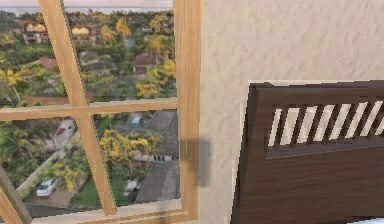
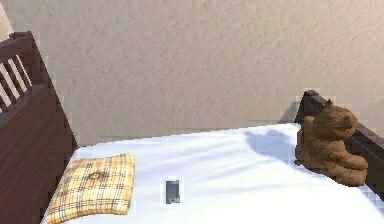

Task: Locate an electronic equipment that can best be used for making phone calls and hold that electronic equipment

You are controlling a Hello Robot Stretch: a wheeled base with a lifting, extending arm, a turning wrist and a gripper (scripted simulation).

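White bed — phone at six o'clock, yellow pillow at eight, teddy at three — pincer state untellable.

No lettering, label, number or sign can be read; the small dark device on the white bed bears no legible marking.

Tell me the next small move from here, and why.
Probably nudge the base forward slightly before reaching out. The small flat grey device, likely the phone, lies on the white bed beside the yellow checked pillow, a little left of where the arm would come out. Keep it short: the wall and dark headboard stand close ahead.
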